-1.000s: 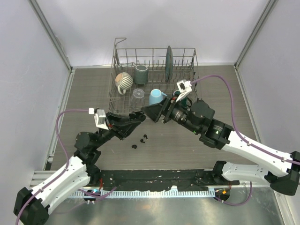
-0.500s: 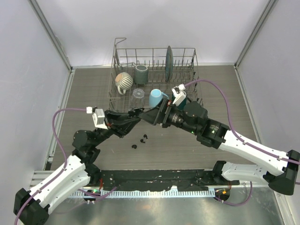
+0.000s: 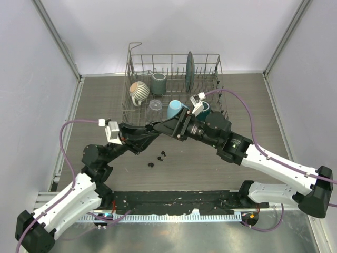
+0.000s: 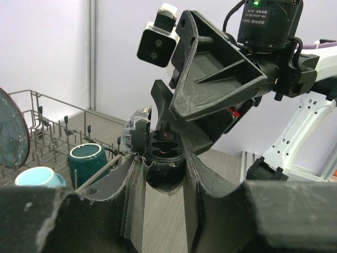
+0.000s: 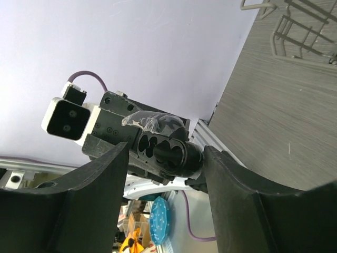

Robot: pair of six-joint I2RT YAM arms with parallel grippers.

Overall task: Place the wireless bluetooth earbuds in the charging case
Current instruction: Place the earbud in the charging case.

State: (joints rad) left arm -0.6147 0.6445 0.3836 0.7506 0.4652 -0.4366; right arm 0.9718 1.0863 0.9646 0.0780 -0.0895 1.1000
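The black charging case (image 4: 165,150), with open earbud slots and a clear flap on it, is held above the table between my left gripper's fingers (image 4: 164,166). My left gripper (image 3: 154,130) is shut on it. My right gripper (image 3: 164,128) meets it tip to tip; its open jaws stand on either side of the case (image 5: 160,150), the right finger close against it, and no bud shows in them. Small black earbuds (image 3: 162,154) lie on the table below the grippers, another one (image 3: 151,165) to the lower left.
A wire dish rack (image 3: 174,55) stands just behind the grippers. It holds a blue mug (image 3: 175,109), a teal cup (image 3: 159,83), a striped round mug (image 3: 139,90), a dark green plate (image 3: 189,66) and a clear drinking glass.
My right gripper has moved left and closed in over the case in my left gripper. The left arm shifted slightly up. The earbuds on the table have not moved.
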